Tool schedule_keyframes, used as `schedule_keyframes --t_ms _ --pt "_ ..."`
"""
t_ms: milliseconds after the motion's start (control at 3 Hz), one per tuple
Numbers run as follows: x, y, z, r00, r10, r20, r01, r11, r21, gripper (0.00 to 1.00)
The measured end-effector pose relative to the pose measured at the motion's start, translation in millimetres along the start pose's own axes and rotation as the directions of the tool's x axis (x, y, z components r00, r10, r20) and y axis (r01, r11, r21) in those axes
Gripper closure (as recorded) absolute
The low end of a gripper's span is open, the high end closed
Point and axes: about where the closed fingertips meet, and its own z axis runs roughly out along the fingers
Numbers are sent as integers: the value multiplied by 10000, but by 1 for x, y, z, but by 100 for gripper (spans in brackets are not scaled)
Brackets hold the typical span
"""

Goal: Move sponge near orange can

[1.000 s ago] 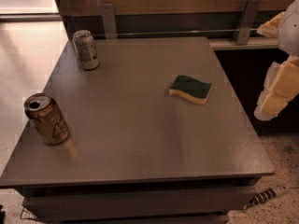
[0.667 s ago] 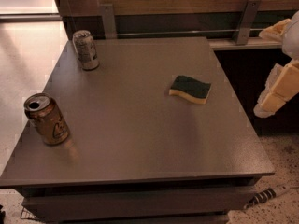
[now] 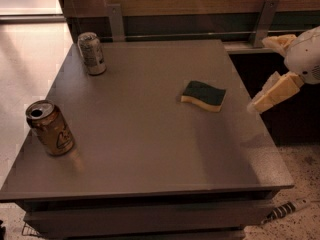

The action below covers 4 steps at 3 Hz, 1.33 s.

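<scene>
The sponge [image 3: 203,95], dark green on top with a pale yellow layer below, lies flat on the right half of the grey table [image 3: 150,149]. The orange can [image 3: 50,128], orange-brown with a pale emblem and an open silver top, stands upright near the table's left front edge. My gripper [image 3: 258,74] hangs at the table's right edge, right of the sponge and a little above the tabletop. It is open and empty, with its two pale fingers [image 3: 274,93] spread wide.
A silver-grey can [image 3: 92,53] with dark print stands upright at the table's back left corner. A wooden wall with metal brackets [image 3: 115,21] runs behind the table. A dark gap and speckled floor [image 3: 300,164] lie to the right.
My gripper has moved left, closer to the table's right edge and the sponge. The sponge and both cans have not moved.
</scene>
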Motion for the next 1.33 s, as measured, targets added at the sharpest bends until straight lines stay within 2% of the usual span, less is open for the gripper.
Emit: schedule_keyframes --t_ms 333,667,1000,1333 --pt "9 -9 26 9967 427 695 -432 9991 53 0" --pt "17 -13 40 9937 1014 468 -1011 9948 -81 0" --pt "16 -12 40 9933 1051 482 -1048 9945 -88 0" --pt "24 -9 59 9863 1445 796 -1414 9890 -433 0"
